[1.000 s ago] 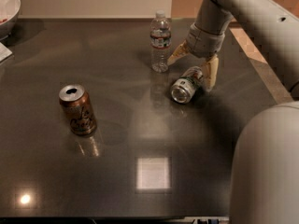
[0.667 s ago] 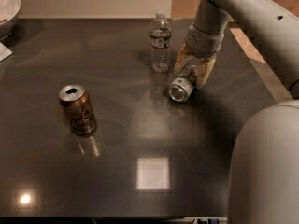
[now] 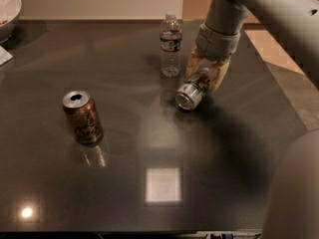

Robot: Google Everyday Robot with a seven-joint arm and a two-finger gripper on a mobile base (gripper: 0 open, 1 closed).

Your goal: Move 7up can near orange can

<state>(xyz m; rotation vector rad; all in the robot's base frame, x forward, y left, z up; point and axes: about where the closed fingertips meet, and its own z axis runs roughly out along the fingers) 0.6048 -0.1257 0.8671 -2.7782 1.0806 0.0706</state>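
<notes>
The 7up can (image 3: 191,92) lies on its side on the dark surface (image 3: 149,148), right of centre, with its shiny end facing the near left. The pincer (image 3: 205,78) comes down from the arm (image 3: 224,19) over the can's far end. Its two tan fingers (image 3: 194,64) sit one on each side of the can and press against it, so the pincer is clenched on the can, which rests on the surface. A water bottle (image 3: 171,46) stands upright just beside the pincer, on its left. The orange can (image 3: 83,117) stands upright well apart, on the left side. A bowl (image 3: 7,6) sits at the far left corner.
</notes>
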